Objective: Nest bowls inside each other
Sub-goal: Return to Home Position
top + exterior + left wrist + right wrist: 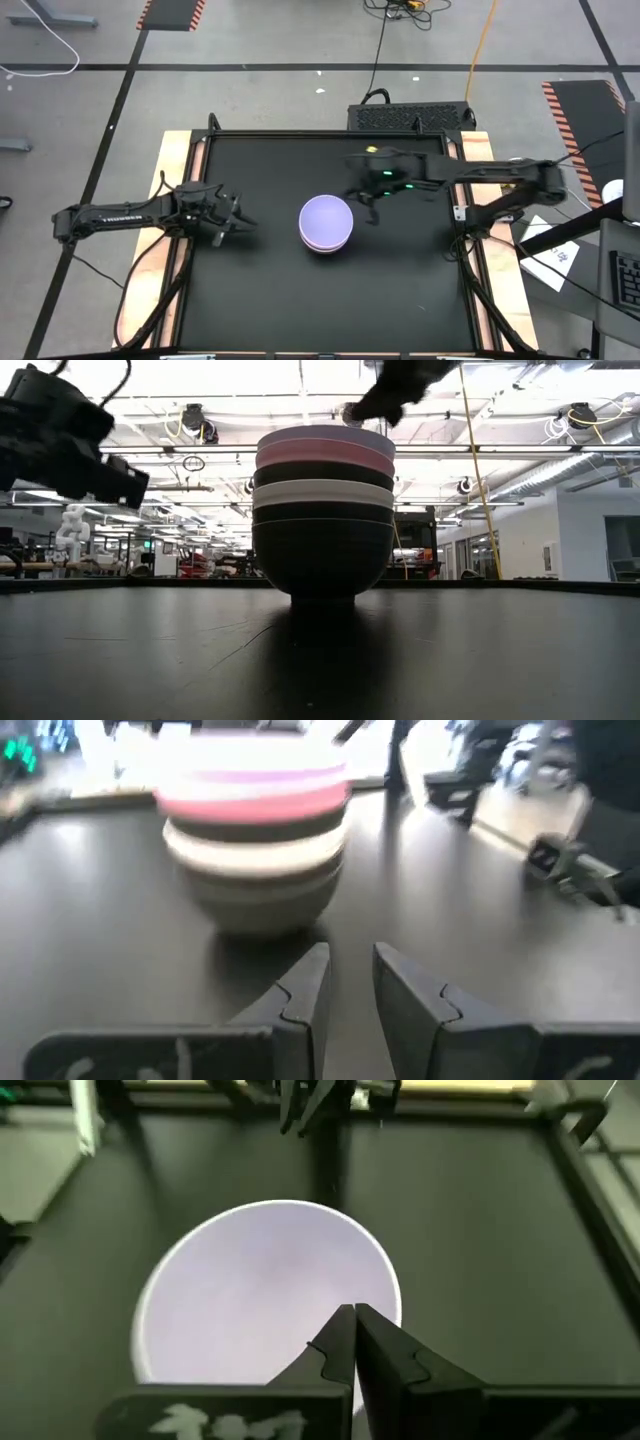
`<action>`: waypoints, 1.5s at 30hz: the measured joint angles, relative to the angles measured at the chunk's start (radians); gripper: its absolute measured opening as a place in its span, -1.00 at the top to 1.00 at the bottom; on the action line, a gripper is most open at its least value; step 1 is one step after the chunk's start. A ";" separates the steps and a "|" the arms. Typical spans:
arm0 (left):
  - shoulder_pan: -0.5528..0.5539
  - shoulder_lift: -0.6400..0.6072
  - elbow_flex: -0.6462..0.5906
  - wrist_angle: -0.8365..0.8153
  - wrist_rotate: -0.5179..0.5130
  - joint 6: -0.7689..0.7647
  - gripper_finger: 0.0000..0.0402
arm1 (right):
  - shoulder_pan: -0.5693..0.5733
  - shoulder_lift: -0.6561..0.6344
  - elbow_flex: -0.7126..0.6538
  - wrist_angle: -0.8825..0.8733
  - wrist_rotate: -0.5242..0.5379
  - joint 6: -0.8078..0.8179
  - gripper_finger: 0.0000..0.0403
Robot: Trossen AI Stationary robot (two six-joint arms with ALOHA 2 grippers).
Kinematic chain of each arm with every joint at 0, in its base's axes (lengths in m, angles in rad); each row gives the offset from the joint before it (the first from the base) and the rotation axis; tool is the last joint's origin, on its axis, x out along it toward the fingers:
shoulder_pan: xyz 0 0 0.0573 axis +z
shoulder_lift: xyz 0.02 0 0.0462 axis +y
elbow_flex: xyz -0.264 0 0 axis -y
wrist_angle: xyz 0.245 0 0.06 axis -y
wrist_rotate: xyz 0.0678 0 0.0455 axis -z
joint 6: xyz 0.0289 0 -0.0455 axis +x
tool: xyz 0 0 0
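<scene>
The bowls stand nested in one stack [326, 223] at the table's middle, the lowest black bowl's foot [322, 592] on the black mat. From the low view, black bowls sit below, then white [322, 492], black, pink [322, 455], and lavender [265, 1290] on top. My right gripper [353, 1312], shut, hovers just above the lavender bowl's rim on the stack's right side [366, 206], touching nothing that I can see. My left gripper [350, 965] waits left of the stack [236, 216], slightly open and pointing at it.
A raised black frame [330, 135] borders the mat, with wooden strips along its left and right sides. Bare mat [270, 300] lies around the stack on every side. A black box [410, 115] sits beyond the far edge.
</scene>
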 joint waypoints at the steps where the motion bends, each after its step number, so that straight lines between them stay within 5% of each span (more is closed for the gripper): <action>1: -0.008 -0.004 0.000 0.022 0.010 0.003 0.60 | 0.003 -0.053 -0.051 0.027 0.000 0.006 1.00; 8: -0.025 -0.006 0.000 0.215 -0.021 0.017 0.60 | 0.004 -0.451 -0.419 0.198 0.001 0.071 1.00; 17: 0.019 -0.005 0.000 0.103 -0.157 0.084 0.60 | -0.007 -0.856 -0.752 0.305 0.000 0.189 1.00; 27: 0.089 -0.005 0.017 0.060 -0.252 0.097 0.60 | -0.012 -1.024 -0.864 0.228 0.029 0.182 1.00; 37: 0.108 -0.100 0.156 -0.099 -0.219 0.099 0.60 | -0.018 -1.144 -1.026 0.271 0.046 0.246 1.00; 45: 0.108 -0.287 0.099 -0.124 -0.137 -0.056 0.60 | -0.018 -1.220 -1.085 0.287 0.051 0.272 1.00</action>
